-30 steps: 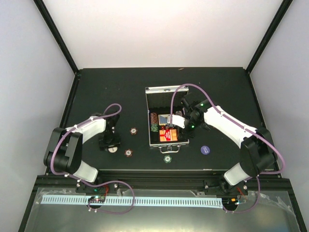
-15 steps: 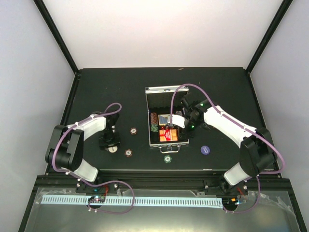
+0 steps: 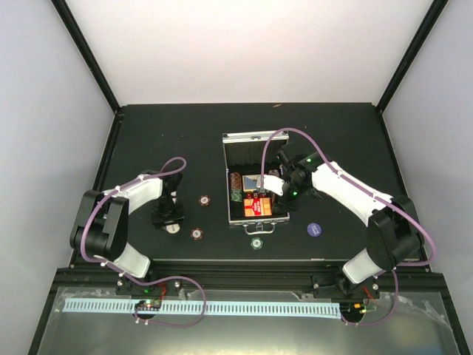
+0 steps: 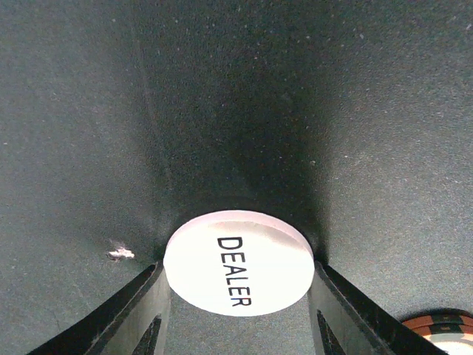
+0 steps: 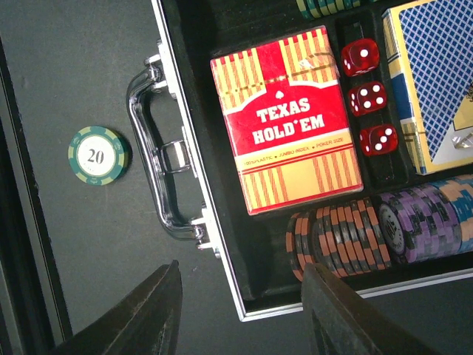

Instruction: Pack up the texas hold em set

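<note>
The silver case (image 3: 238, 137) lies open at mid-table. In the right wrist view it holds a red Texas Hold'em card deck (image 5: 288, 122), a blue-backed deck (image 5: 432, 81), three red dice (image 5: 368, 96) and rows of maroon chips (image 5: 340, 237) and purple chips (image 5: 417, 222). My right gripper (image 5: 244, 310) hovers open over the case's corner beside the handle (image 5: 159, 148), holding nothing. My left gripper (image 4: 236, 296) is down on the table, shut on a white DEALER button (image 4: 238, 259), its fingers touching both edges.
Loose chips lie on the black table: two maroon ones (image 3: 204, 200) (image 3: 196, 233) between the left arm and the case, a green "20" chip (image 5: 96, 155) in front of the handle, a purple one (image 3: 314, 229) right of the case. A maroon chip (image 4: 443, 333) shows beside the left fingers.
The left jaws have closed in on the dealer button, and the left arm shifted slightly. The right arm has not moved.
</note>
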Available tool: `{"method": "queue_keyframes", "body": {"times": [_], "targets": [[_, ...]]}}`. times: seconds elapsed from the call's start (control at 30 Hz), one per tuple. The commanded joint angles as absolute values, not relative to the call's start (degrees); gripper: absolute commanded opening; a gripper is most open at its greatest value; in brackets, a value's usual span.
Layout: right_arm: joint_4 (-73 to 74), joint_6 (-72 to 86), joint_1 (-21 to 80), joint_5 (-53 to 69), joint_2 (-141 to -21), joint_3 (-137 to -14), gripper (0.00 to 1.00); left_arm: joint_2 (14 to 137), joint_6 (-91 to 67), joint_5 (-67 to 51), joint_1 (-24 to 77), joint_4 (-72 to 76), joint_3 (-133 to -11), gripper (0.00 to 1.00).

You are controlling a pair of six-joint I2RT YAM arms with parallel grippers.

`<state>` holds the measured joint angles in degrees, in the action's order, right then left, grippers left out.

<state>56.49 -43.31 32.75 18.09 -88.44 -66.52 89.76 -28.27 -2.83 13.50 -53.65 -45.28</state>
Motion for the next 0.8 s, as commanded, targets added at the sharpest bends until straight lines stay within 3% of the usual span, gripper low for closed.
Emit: {"method": "queue_keyframes", "body": {"times": [0.0, 0.33, 0.77], "targets": [[55.5, -42.1, 32.7, 17.3, -87.6, -67.0, 0.48, 93.6, -26.6, -10.4, 14.9, -42.0, -41.7, 0.47], [54.9, -41.6, 32.7, 16.3, -85.9, -64.6, 0.48, 86.2, -21.9, -16.0, 20.3, -39.4, -48.3, 0.48], [56.3, -40.2, 28.7, 16.3, -82.9, -62.1, 0.47, 93.1, -18.4, -25.2, 31.9, -28.0, -61.1, 0.49]]}}
